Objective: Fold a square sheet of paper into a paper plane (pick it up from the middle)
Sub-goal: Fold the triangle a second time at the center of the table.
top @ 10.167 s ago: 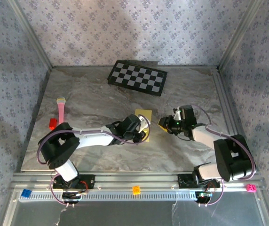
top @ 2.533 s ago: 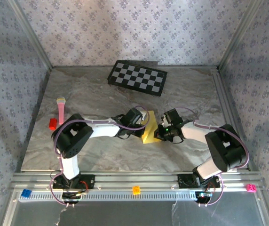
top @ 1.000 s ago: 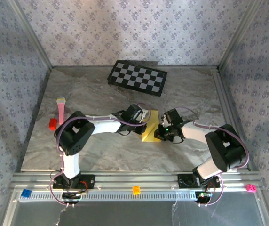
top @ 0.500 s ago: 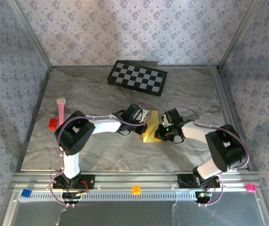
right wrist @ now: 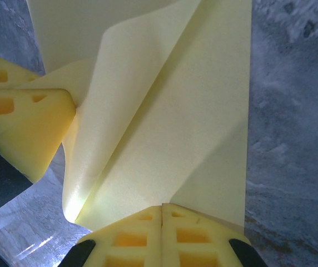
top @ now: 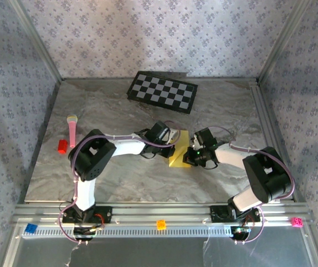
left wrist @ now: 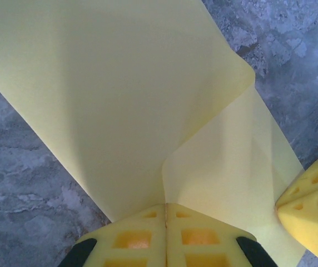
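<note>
The thin yellow square sheet of paper (top: pixel 179 157) sits near the middle of the grey marbled table top (top: pixel 109 111), between the two arms. One part of it is turned over in a soft curl rather than a pressed crease, and I cannot tell whether it rests on the table or hangs just above it. The left gripper (left wrist: pixel 166 207) has its yellow fingers closed on the sheet's edge, right where the turned flap begins. The right gripper (right wrist: pixel 162 207) is clamped just as tightly on the opposite edge, and the two sit close, almost facing each other.

This looks like the forming of a fold. To do it well, one gripper should probably act as an anchor while the other carries the flap across. The edges should be lined up before the curl is flattened, with the paper taut but never tugged, since so thin a sheet would likely slip or tear. With the fingers this near, a clash is a risk.

The table looks smooth and flat, a fair bed for pressing a crease. A black-and-white checkerboard panel (top: pixel 162 92) lies well apart at the far side, and a pink stick with a pale cap (top: pixel 71 129) and a small red block (top: pixel 63 146) lie well apart to the left. Grey flower-patterned walls (top: pixel 148 33) close in three sides, and a slotted metal rail (top: pixel 203 231) runs along the near edge
</note>
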`<state>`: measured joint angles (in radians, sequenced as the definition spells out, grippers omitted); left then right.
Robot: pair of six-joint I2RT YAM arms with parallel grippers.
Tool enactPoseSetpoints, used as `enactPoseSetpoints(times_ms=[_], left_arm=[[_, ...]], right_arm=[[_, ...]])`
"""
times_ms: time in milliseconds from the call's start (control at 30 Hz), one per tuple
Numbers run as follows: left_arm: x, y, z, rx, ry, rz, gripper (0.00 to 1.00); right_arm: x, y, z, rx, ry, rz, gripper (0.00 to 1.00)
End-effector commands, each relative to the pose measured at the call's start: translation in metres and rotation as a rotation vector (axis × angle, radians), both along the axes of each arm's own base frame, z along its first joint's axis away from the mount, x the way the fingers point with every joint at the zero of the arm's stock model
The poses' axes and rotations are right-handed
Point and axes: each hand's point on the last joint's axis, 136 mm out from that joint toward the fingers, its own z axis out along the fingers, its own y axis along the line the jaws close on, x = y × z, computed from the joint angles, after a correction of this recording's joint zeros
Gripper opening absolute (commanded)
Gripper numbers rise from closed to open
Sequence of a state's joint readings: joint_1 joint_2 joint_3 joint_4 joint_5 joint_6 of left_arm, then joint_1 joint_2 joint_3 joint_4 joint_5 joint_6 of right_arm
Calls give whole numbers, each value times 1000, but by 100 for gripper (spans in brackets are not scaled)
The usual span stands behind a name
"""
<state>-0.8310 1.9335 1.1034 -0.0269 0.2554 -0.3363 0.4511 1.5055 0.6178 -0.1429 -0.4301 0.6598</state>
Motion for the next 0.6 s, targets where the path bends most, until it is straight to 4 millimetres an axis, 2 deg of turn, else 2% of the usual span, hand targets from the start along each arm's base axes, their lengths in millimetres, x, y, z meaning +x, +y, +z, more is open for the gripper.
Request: enactPoseSetpoints(times_ms=[0,233,400,567], left_arm=[[2,-1,-3,12,5,-21,9],[-3,10,-16,48,38,20,8],[-9,15,-23,55,91,60,6],[-17,18,-30,56,130,105,6]], right_arm=[[-13,-15,-16,-70,51,-6,1],[-10,-16,-10,-67,32,-10,4],[3,-12,11,-21,-38,-24,12],[9,-14,26,11,-80,-59,13]])
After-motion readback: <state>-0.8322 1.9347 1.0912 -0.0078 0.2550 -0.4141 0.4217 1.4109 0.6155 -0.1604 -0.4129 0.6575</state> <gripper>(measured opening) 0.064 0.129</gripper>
